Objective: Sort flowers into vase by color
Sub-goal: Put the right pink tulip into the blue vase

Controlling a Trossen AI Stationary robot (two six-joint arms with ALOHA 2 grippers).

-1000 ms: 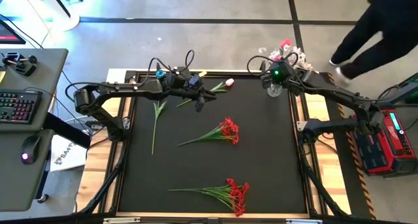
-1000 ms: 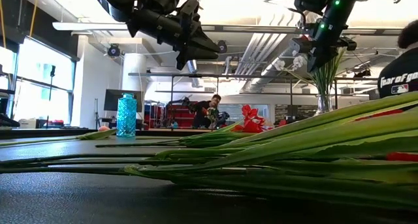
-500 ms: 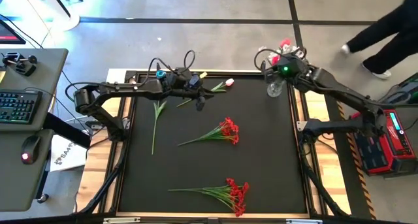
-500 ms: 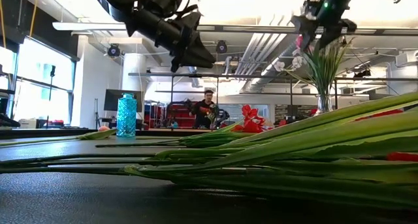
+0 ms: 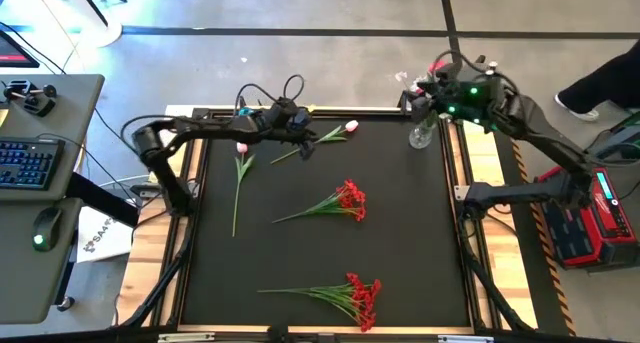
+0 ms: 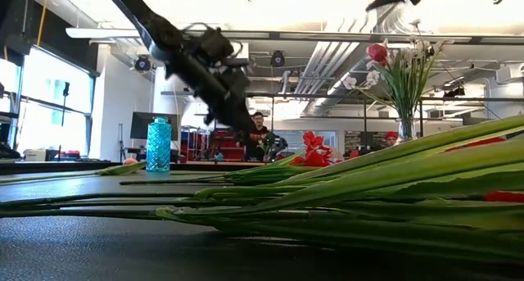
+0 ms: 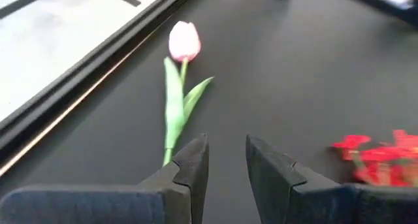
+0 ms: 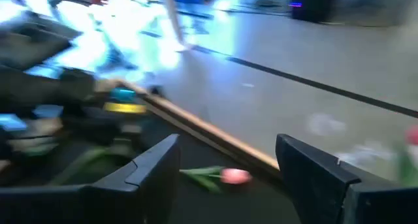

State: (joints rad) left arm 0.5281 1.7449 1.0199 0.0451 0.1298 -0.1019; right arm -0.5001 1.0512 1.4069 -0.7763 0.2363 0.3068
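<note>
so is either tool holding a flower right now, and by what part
Nothing is held. The left tool hangs open over the mat just short of the pink tulip, its stem end beside one finger. The right tool is open and empty.

We are counting two pink tulips [image 5: 345, 129] and two red bunches [image 5: 349, 199] lying on the mat, plus two vases.

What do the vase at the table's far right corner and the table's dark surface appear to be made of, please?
The vase looks like clear glass: stems show through it and it glints. The table surface seems to be a matte black mat, perhaps rubber or fabric, since it shows no reflections.
</note>
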